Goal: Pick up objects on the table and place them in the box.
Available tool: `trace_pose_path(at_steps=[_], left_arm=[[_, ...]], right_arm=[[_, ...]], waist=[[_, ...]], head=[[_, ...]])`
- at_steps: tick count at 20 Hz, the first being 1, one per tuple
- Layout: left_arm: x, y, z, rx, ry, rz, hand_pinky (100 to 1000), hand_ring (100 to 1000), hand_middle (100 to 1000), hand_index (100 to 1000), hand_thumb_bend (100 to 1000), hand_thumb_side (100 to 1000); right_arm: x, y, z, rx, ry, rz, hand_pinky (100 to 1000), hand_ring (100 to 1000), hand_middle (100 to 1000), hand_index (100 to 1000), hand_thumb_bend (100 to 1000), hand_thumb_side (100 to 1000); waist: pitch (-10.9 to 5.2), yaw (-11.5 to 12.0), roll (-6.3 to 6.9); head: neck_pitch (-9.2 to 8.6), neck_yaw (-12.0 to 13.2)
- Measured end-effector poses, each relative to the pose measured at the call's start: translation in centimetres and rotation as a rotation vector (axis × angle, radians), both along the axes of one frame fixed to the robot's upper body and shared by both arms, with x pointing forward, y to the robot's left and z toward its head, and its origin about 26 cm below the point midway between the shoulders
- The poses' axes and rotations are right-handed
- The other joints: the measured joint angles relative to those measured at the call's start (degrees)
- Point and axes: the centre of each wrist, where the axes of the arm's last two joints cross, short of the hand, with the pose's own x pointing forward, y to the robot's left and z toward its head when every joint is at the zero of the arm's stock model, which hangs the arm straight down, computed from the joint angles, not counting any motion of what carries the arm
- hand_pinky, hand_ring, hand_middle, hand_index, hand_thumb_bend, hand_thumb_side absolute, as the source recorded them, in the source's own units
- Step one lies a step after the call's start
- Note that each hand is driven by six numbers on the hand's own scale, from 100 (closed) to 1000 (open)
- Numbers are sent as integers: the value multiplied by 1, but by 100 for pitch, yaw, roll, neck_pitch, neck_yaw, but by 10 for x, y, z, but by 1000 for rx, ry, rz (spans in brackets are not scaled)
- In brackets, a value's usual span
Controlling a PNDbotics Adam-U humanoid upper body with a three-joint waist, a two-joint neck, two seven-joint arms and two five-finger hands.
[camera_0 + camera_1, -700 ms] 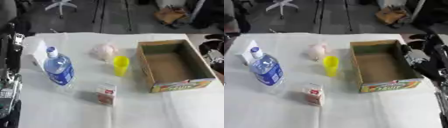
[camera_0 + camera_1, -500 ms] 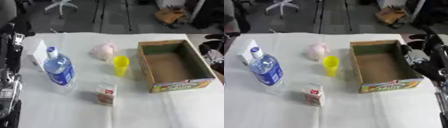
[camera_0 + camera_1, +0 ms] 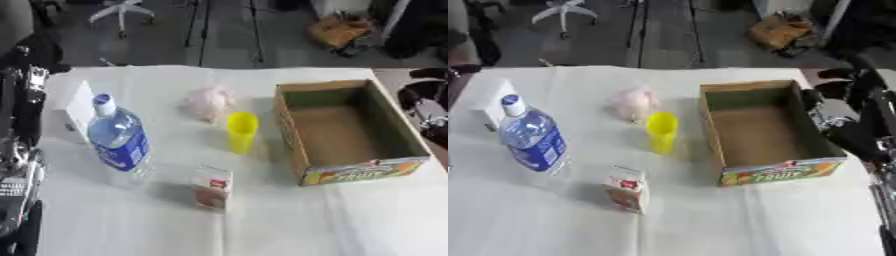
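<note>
Nothing is moving; I'm seeing my right robot hand (image 3: 837,117) beside the "FRUIT" box (image 3: 773,172), its fingers indiscernible.

A white-covered table (image 3: 289,220) fills the foreground; beyond it a dark grey floor (image 3: 219,35) holds an office chair base (image 3: 118,10) and what looks like a brown bag (image 3: 780,30)

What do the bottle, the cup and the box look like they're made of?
The bottle: likely clear plastic, since it is see-through, with a blue label and a pale cap. The cup: probably plastic, a smooth, even yellow. The box: cardboard by its look, with dull green inner walls and a printed colour front.
</note>
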Motion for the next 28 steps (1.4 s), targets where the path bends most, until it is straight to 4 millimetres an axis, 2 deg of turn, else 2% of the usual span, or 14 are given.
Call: trace_pose_path(at_steps=[6,10,11,13,14,21,28], left_arm=[[0,0,0,0,0,0,724,967,790,855,630,884],[-1,1,-1,23,20,7,743,978,803,859,752,809],[-2,3,-2,48,39,11,752,978,806,859,788,791],[-4,7,-1,124,76,21,754,978,806,859,797,787],[-5,8,1,158,88,25,772,975,814,861,850,763],[-12,24,3,441,225,55,795,974,821,881,892,779],[-16,30,-11,544,333,80,785,975,824,900,943,746]], right_arm=[[0,0,0,0,1,0,758,713,735,1000,446,391],[0,0,0,-2,4,3,758,712,735,1000,444,392],[0,0,0,-2,4,3,757,712,735,1000,443,392],[0,0,0,-3,5,3,758,712,735,1000,443,392],[0,0,0,-3,5,3,758,712,735,1000,443,392],[0,0,0,-3,5,4,757,712,735,1000,442,393],[0,0,0,-3,5,4,757,712,735,1000,441,392]], waist=[[0,-1,0],[0,-13,3],[0,-20,5],[0,-25,8],[0,-25,11],[6,-53,71],[4,-68,75]], head=[[0,5],[0,4],[0,3],[0,3],[0,3],[0,0],[0,-11]])
